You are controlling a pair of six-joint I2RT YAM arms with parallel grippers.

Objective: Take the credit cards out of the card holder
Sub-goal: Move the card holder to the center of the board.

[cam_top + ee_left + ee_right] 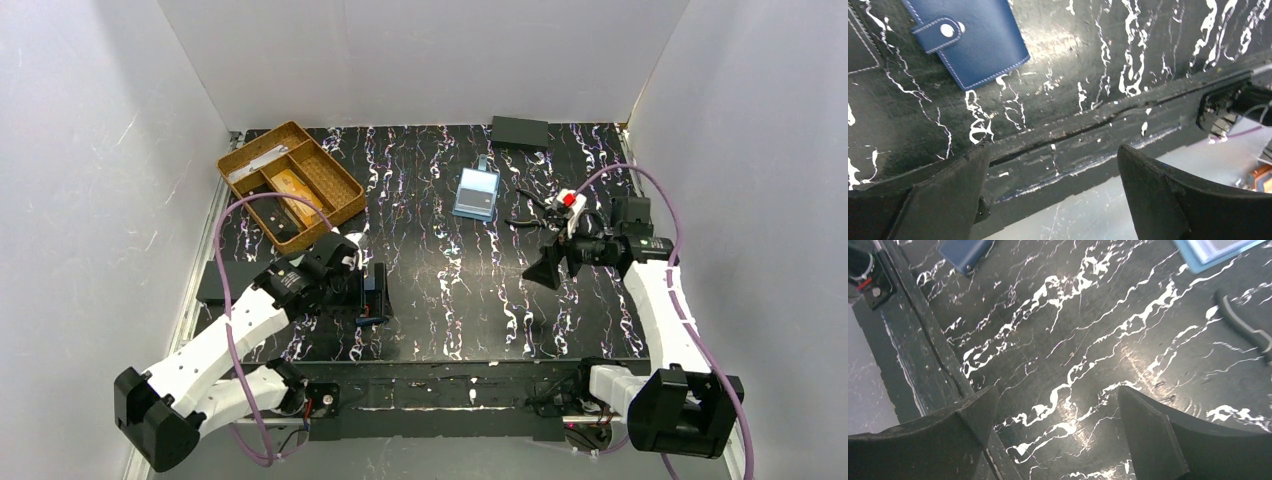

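Note:
The card holder [973,40] is a navy-blue wallet lying closed on the marbled black mat, its snap tab unfastened. It also shows in the top view [377,287] and at the top left of the right wrist view [964,252]. No credit cards show. My left gripper [366,312] is open and empty, right beside the holder, near the mat's front edge [1052,148]. My right gripper [545,267] is open and empty, above bare mat at the right [1058,390], well apart from the holder.
A light blue clear case [476,192] lies mid-back. Pliers [535,215] lie beside the right arm. A wooden compartment tray [345,205] stands back left, a black box [519,131] at the back, and a flat black rectangle [215,283] at the mat's left edge.

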